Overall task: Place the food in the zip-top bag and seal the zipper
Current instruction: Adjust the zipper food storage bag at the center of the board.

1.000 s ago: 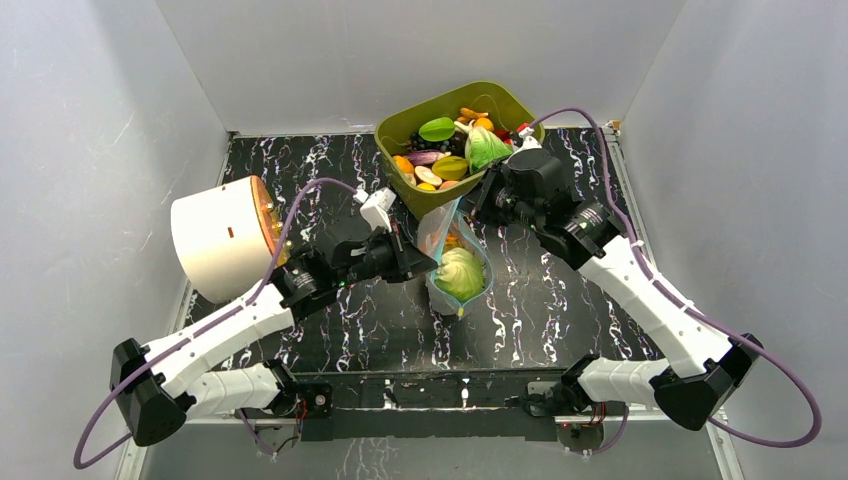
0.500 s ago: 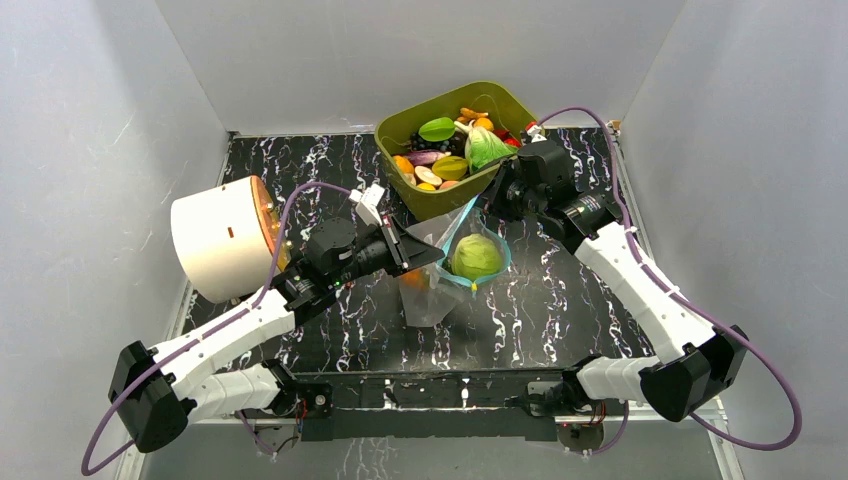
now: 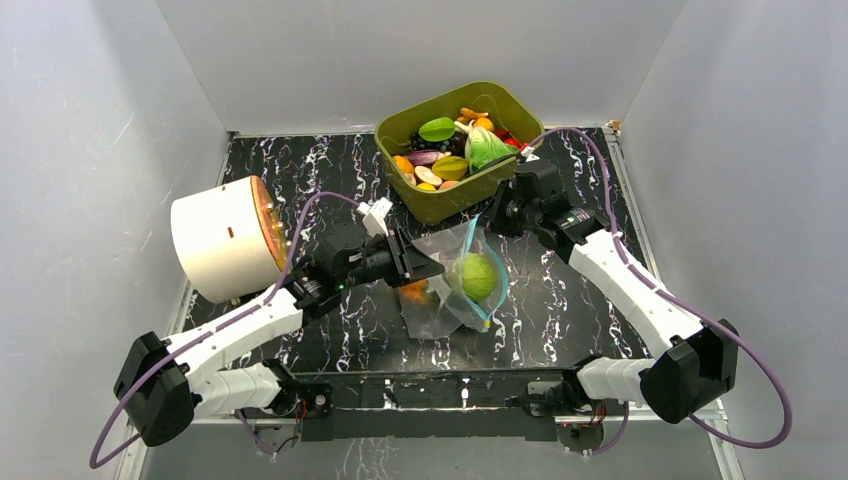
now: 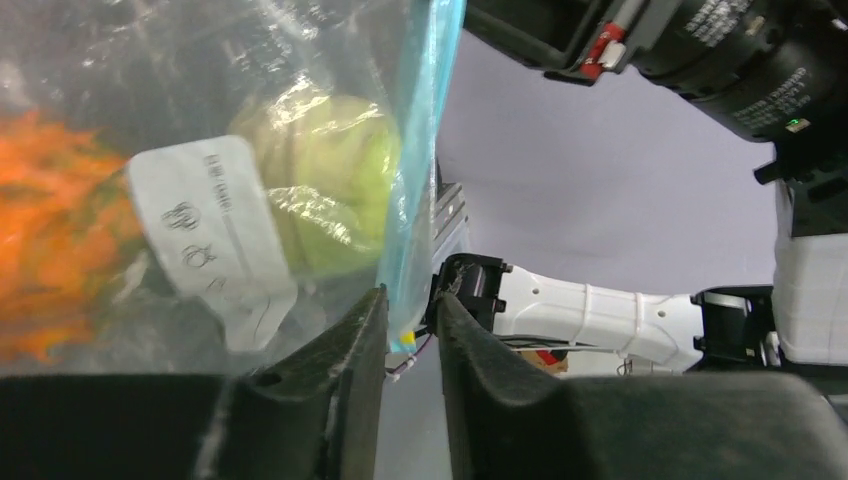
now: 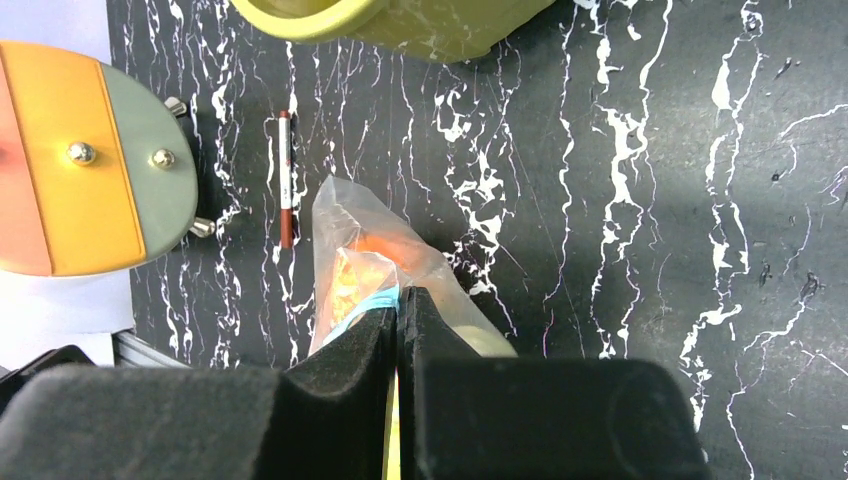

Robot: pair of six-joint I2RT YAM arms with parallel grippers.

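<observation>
Black marbled table (image 3: pixel 300 160); bag (image 3: pixel 430 300) containing a green cabbage (image 3: pixel 477 276) mid-table between both arms; right gripper (image 5: pixel 398 297) clamped on the blue zipper (image 5: pixel 362 302); left gripper (image 4: pixel 412 305) slightly parted around that zipper.

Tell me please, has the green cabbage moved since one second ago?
Yes. The cabbage in the zip-top bag shifted slightly right, judged against the olive tub's near corner in the top view.

The left robot arm (image 3: pixel 230 330) and the right robot arm (image 3: pixel 640 290) had smooth white shells with rounded black joint housings. A thin purple cable (image 3: pixel 568 129) looped along each, outward from the black metal base bar (image 3: pixel 430 400). The moulded plastic fingers (image 4: pixel 320 400) were matt black.
</observation>
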